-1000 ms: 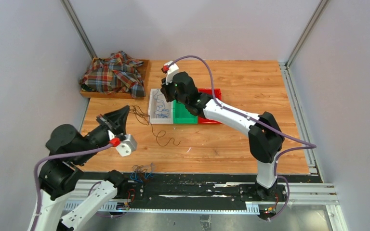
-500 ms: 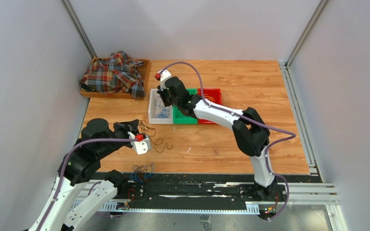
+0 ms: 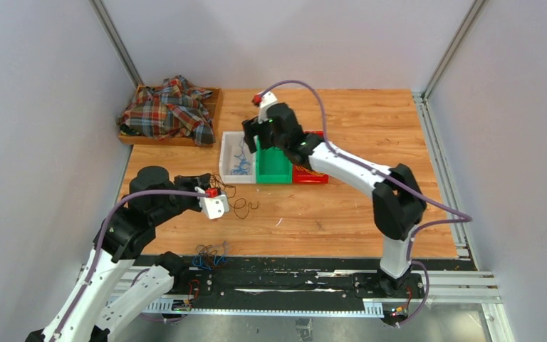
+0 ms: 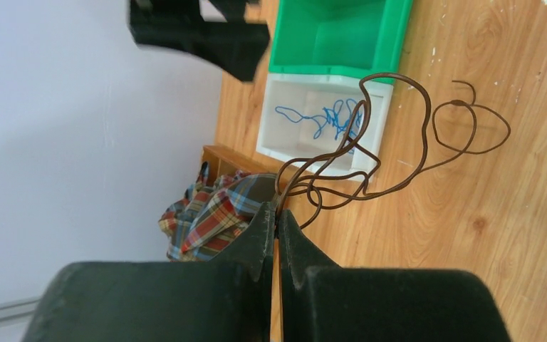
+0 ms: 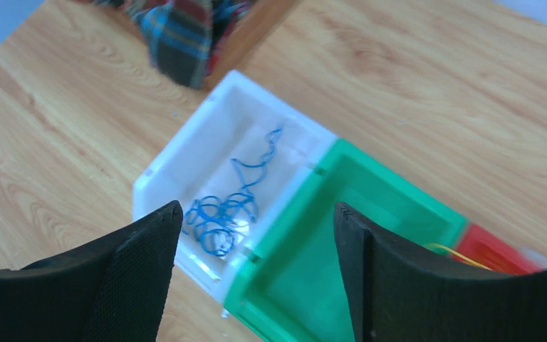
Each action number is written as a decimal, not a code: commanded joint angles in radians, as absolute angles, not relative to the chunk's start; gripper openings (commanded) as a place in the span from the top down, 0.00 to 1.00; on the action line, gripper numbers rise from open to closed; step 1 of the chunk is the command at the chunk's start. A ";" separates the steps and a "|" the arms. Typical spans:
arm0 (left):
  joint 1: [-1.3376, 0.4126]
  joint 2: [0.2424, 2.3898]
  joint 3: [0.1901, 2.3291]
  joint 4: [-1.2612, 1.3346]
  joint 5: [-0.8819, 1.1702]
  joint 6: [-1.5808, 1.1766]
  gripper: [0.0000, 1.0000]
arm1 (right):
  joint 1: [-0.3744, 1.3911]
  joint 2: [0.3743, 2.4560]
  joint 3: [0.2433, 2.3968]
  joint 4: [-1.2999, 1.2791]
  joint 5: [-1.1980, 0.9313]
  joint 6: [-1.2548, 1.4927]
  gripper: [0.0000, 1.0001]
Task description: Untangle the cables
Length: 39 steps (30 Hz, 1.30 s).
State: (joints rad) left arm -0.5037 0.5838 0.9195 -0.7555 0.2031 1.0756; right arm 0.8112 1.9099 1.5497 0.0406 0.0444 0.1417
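My left gripper (image 3: 212, 183) (image 4: 279, 214) is shut on a dark brown cable (image 4: 399, 128) whose loops trail over the wooden table (image 3: 238, 205). A blue cable (image 3: 240, 167) (image 5: 221, 214) (image 4: 327, 121) lies coiled in the white bin (image 3: 228, 153) (image 5: 178, 153). My right gripper (image 3: 251, 139) (image 5: 258, 210) hangs open above the seam between the white bin and the green bin (image 3: 274, 167) (image 5: 327, 242), with nothing between its fingers. A yellow cable (image 5: 456, 253) shows in the red bin (image 3: 308, 175). A small tangle of cables (image 3: 210, 253) lies at the table's near edge.
A plaid cloth (image 3: 167, 110) (image 4: 206, 206) is heaped on a wooden tray at the back left. The three bins stand side by side mid-table. The right arm stretches across the red bin and hides most of it.
My right gripper has opened and shifted right from over the white bin; the blue cable stays in that bin. My left gripper has moved right with the dark cable.
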 commanded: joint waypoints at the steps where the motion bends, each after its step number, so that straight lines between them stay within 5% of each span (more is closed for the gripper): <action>1: -0.508 0.656 0.987 -0.676 0.248 1.017 1.00 | 0.718 1.777 1.445 0.037 0.110 0.153 0.22; 7: -0.508 0.819 1.093 -0.561 0.278 0.999 1.00 | 0.619 1.684 1.253 0.012 0.175 0.099 0.20; 12: -0.516 0.983 1.220 -0.500 0.283 0.979 1.00 | 0.529 1.666 1.164 0.039 0.076 0.146 0.30; 16: -0.534 1.092 1.316 -0.467 0.252 0.972 1.00 | 0.486 1.674 1.132 0.046 0.034 0.180 0.44; 24: -0.591 1.258 1.370 -0.406 0.121 1.079 1.00 | 0.480 1.672 1.097 0.084 0.094 0.239 0.93; 26: -0.598 1.287 1.378 -0.404 0.100 1.103 0.99 | 0.479 1.673 1.091 0.094 0.116 0.248 0.99; 28: -0.608 1.312 1.391 -0.403 0.078 1.127 1.00 | 0.479 1.675 1.087 0.112 0.109 0.246 0.97; 32: -0.615 1.337 1.416 -0.406 0.068 1.127 1.00 | 0.479 1.703 1.114 0.115 0.087 0.231 0.67; 39: -0.623 1.298 1.406 -0.431 0.063 1.153 1.00 | 0.479 1.811 1.225 0.076 0.076 0.205 0.65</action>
